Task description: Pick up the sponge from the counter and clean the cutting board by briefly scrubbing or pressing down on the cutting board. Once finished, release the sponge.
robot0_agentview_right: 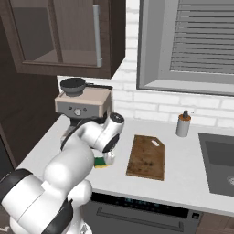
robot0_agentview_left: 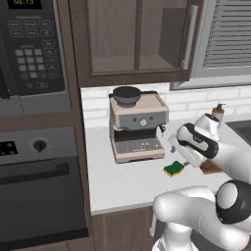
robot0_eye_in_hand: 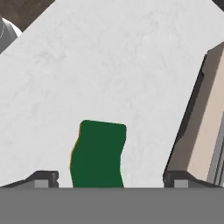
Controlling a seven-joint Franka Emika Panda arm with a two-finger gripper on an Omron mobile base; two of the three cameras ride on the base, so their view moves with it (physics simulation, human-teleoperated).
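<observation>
- So, left base view: my arm bends over the counter (robot0_agentview_left: 122, 186), hand pointing down near the sponge (robot0_agentview_left: 174, 168). Sponge lies flat on the counter, green top, yellow edge, just right of the coffee machine (robot0_agentview_left: 137, 127). A corner of the cutting board (robot0_agentview_left: 212, 168) shows past my wrist. Soap bottle (robot0_agentview_left: 217, 113) by the back wall. Microwave (robot0_agentview_left: 32, 49) and oven (robot0_agentview_left: 39, 186) on the left. My fingers show here below the hand body.
- Right base view: my wrist covers most of the sponge (robot0_agentview_right: 101, 162); only a green and yellow sliver shows, on the counter (robot0_agentview_right: 183, 178), left of the cutting board (robot0_agentview_right: 146, 157) and apart from it. Board lies flat, nothing on it. Soap bottle (robot0_agentview_right: 183, 124) behind the board, sink (robot0_agentview_right: 221, 164) at right. Coffee machine (robot0_agentview_right: 83, 104) at the back left.
- Hand view: my gripper (robot0_eye_in_hand: 111, 178) is spread wide, 2 fingertips (robot0_eye_in_hand: 43, 178) far apart at the bottom. Sponge (robot0_eye_in_hand: 99, 155) sits between them on the counter (robot0_eye_in_hand: 109, 65), touching neither tip; not gripped. Coffee machine base (robot0_eye_in_hand: 201, 127) at right edge.
</observation>
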